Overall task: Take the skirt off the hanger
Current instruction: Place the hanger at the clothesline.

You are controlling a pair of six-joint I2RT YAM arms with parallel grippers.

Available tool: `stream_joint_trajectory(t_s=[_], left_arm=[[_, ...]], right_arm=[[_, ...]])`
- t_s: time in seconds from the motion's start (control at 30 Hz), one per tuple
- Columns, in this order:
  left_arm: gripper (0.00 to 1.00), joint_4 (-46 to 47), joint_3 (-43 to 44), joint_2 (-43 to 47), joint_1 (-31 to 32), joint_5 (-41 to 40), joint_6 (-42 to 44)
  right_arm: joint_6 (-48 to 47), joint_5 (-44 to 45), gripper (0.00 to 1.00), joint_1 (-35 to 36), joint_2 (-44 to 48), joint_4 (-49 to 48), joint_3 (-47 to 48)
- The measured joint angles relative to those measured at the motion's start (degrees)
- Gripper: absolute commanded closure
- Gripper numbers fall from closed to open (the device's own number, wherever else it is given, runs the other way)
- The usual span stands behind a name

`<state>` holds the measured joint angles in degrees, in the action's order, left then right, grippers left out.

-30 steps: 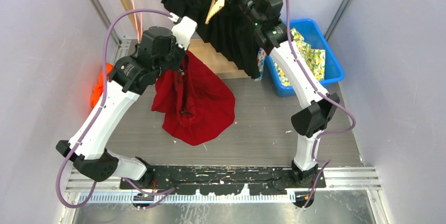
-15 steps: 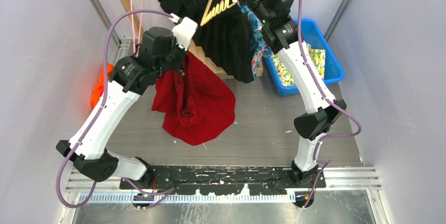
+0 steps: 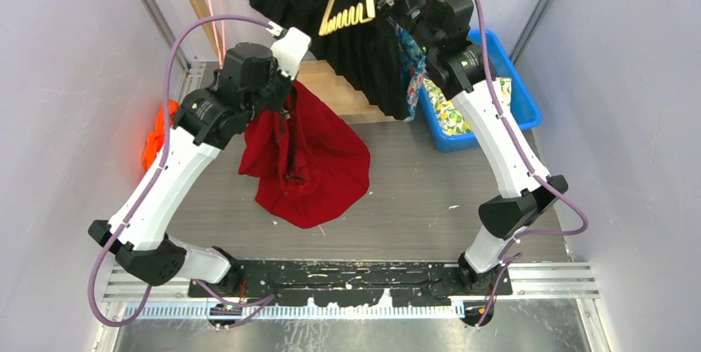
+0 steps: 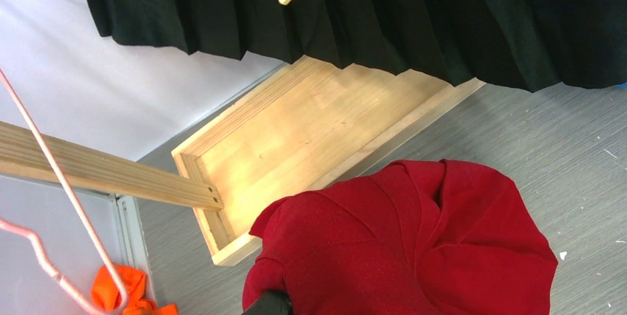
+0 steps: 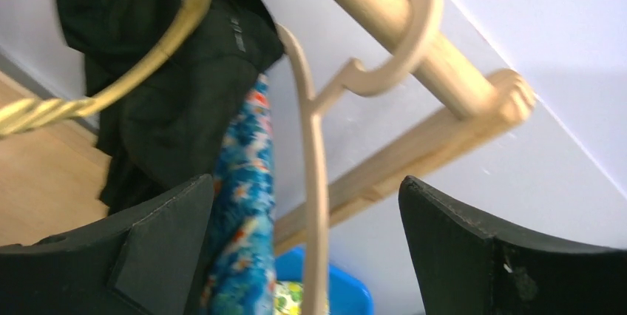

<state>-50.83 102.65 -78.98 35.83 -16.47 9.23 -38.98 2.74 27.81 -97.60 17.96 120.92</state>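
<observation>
Nearest the bases, the red skirt (image 3: 318,166) is on no hanger: it hangs bunched under the left gripper (image 3: 285,121), above the grey table (image 3: 430,203). That gripper's fingers are closed on the cloth, and the skirt's weight seems to be on them. Beyond it lies a shallow wooden tray (image 4: 310,145), with black skirts (image 4: 444,12) hanging over its far edge. Up among them is a gold hanger (image 3: 349,1), bare, which is probably the one this skirt belongs to, so the removal itself looks done. Farthest off, the right gripper (image 5: 304,189) is at the rail (image 5: 384,12) with its fingers spread wide and holding nothing. In its wrist view a cream hanger (image 5: 314,145) shows in the gap, hooked on the rail, with a floral skirt (image 5: 240,204) just beside it. Whether that hanger truly stands between the fingers or only behind them is unclear. The step now is to finish cleanly. The right arm should back straight away from the rail, fingers apart, so it snags neither hook nor cloth. The left should lower the red skirt onto bare table, clear of the tray's edge, before letting go.
</observation>
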Motion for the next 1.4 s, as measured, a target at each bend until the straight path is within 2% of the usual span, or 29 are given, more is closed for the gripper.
stream_joint_trajectory(t_s=[0.3, 0.47, 0.63, 0.83, 1.03, 1.23, 1.4], left_arm=[[1.00, 0.0, -0.3, 0.0, 0.0, 0.2, 0.0], [1.00, 0.0, -0.3, 0.0, 0.0, 0.5, 0.0], [1.00, 0.0, -0.3, 0.0, 0.0, 1.1, -0.3], [1.00, 0.0, -0.2, 0.0, 0.0, 1.5, -0.2], [1.00, -0.2, 0.3, 0.0, 0.0, 1.6, -0.3], [1.00, -0.3, 0.4, 0.0, 0.0, 2.8, -1.1], [1.00, -0.3, 0.4, 0.0, 0.3, 3.7, -1.7]], right_arm=[[-8.4, 17.3, 0.00, -0.8, 1.8, -3.6, -4.1], [-10.4, 22.1, 0.00, -2.9, 3.5, -4.9, -9.7], [-10.0, 25.4, 0.00, -5.0, 3.5, -5.9, -10.7], [-5.0, 25.0, 0.00, -6.6, 4.7, -3.2, -8.2], [0.9, 22.9, 0.00, -6.8, 10.9, 0.5, -7.0], [9.1, 15.4, 0.00, -6.8, 18.9, 4.2, -5.8], [14.8, 10.4, 0.00, -6.8, 21.2, 4.4, -6.3]])
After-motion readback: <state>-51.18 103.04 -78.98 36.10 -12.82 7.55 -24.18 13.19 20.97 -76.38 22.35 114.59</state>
